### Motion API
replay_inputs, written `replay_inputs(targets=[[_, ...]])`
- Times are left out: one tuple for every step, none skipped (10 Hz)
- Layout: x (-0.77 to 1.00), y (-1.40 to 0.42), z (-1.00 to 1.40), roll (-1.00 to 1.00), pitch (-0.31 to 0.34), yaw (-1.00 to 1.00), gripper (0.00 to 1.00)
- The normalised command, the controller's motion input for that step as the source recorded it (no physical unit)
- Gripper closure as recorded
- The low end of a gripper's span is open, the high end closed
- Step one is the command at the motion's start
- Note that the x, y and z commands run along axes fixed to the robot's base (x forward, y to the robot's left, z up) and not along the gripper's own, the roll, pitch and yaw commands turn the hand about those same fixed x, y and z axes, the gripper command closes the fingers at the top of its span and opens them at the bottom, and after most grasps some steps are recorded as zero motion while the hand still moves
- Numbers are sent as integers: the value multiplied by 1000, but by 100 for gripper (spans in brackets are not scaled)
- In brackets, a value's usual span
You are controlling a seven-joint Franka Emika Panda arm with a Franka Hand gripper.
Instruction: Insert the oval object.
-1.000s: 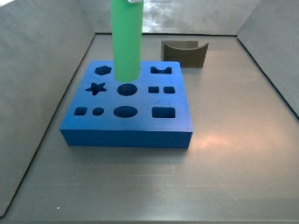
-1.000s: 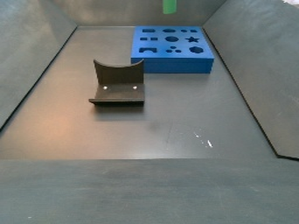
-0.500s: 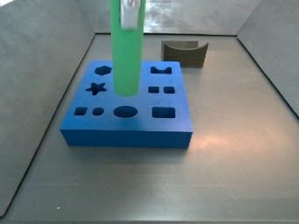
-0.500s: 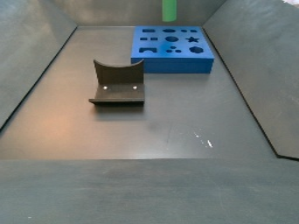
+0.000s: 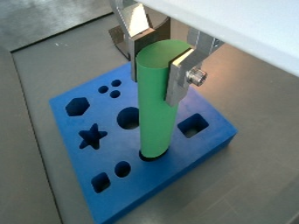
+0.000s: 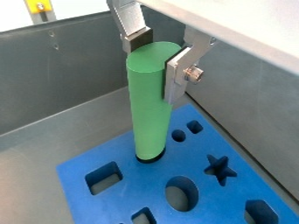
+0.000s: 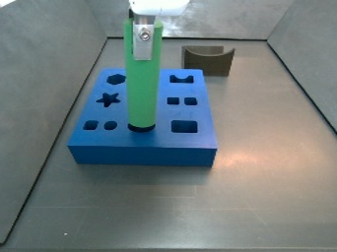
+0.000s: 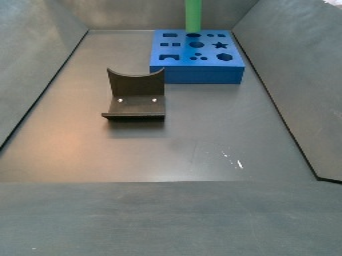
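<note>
The oval object, a long bright green rod (image 7: 138, 84), stands upright over the blue block (image 7: 132, 146) with its lower end at the oval hole in the block's front row. My gripper (image 7: 142, 37) is shut on the rod's upper end. In both wrist views the silver fingers (image 5: 179, 77) (image 6: 177, 74) clamp the rod (image 5: 158, 105) (image 6: 147, 105) from two sides, with the gripper (image 5: 158, 54) (image 6: 158, 54) straight above the block (image 5: 87, 171) (image 6: 211, 199). In a side view only the rod's lower part (image 8: 193, 15) shows, above the block (image 8: 201, 70).
The block has several other shaped holes, among them a star (image 7: 109, 98) and a hexagon (image 7: 116, 78). The dark grey fixture (image 7: 208, 59) (image 8: 134, 95) stands on the metal floor apart from the block. Grey walls (image 7: 66, 89) close in the floor.
My gripper has come straight down with the green rod. The rod's lower end has dropped from above the block to the oval hole in the front row.
</note>
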Motion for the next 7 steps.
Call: replay_inputs(targets=[[0,23,-131,-27,0,-123,100],[0,0,-229,-134,-80,0,100],[-6,0,-251,-166,-119,0,100],[-3,0,-274,-171,-124,0,100],[0,0,-323,-127,-101,0,100],[0,0,-380,-117,-116,0,100],[-11,0,-451,-137,-209,0,100]])
